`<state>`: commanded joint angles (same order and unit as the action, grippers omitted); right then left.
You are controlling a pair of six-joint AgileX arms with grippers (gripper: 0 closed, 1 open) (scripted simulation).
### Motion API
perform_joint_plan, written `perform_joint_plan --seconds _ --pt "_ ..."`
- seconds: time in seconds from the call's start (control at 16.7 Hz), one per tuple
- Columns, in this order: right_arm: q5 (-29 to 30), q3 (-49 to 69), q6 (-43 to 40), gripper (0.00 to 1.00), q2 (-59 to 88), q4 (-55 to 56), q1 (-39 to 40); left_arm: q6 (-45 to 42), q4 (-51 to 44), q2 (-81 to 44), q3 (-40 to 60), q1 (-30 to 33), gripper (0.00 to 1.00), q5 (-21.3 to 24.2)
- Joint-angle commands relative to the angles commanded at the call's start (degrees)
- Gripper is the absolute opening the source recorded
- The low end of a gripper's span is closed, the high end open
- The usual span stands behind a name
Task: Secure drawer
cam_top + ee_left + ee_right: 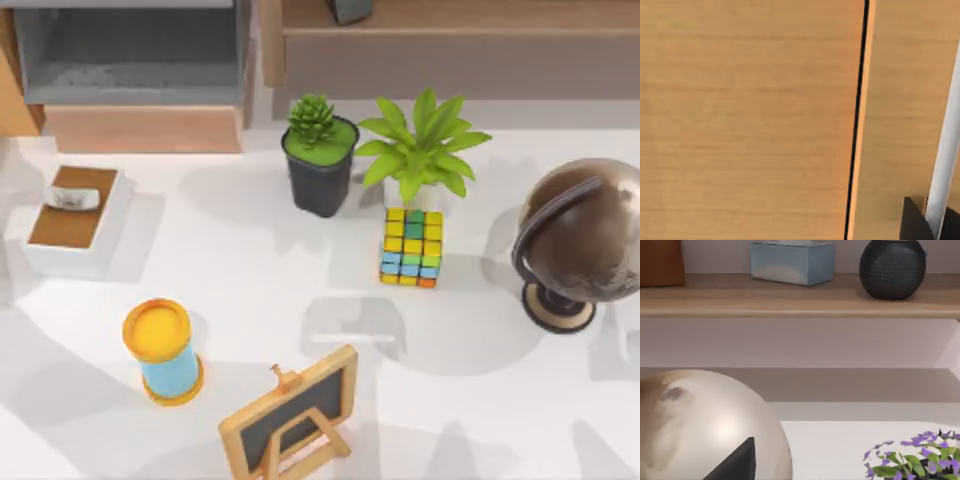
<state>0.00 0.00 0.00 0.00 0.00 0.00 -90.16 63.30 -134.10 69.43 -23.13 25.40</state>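
From above, the drawer point(140, 75) sits at the far left of the table point(250, 270), pulled open, its grey inside bare and its plain light tan front board facing the near side. Just right of it, two pots: a dark one holding a spiky green succulent point(320, 150), and beside it a leafy green plant point(420, 150) in a white pot. One colourful cube point(411, 247) stands just in front of the leafy plant, one brown globe point(580, 240) at the right edge, one white box with a brown top point(75, 220) at the left, one yellow-and-blue cylinder point(162, 350) nearer, and one small chalkboard easel point(290, 415) at the near edge. On to the left wrist: tan wood panels point(740, 120) split by a dark seam; whether the left tool is released or clenched, I cannot tell. Right wrist now: a long wooden shelf point(800, 297) carries one pale blue box point(792, 262) and one dark round vase point(892, 267), with purple flowers point(915, 460) low down; the right tool's state I cannot tell either.
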Motion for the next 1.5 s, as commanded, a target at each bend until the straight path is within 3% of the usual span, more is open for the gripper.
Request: perform_joint_plan --seconds 0.36,1.14,1.5 --pt "0.0 0.0 0.0 1.00 0.0 0.0 0.0 0.1 -1.7 -1.2 2.3 0.7 0.00 -0.7" --pt "0.0 0.0 0.0 1.00 0.0 0.0 0.0 0.1 -1.7 -1.2 2.3 0.7 0.98 -0.7" --pt "0.0 0.0 0.0 1.00 0.0 0.0 0.0 0.1 -1.7 -1.2 2.3 0.7 1.00 -0.7"
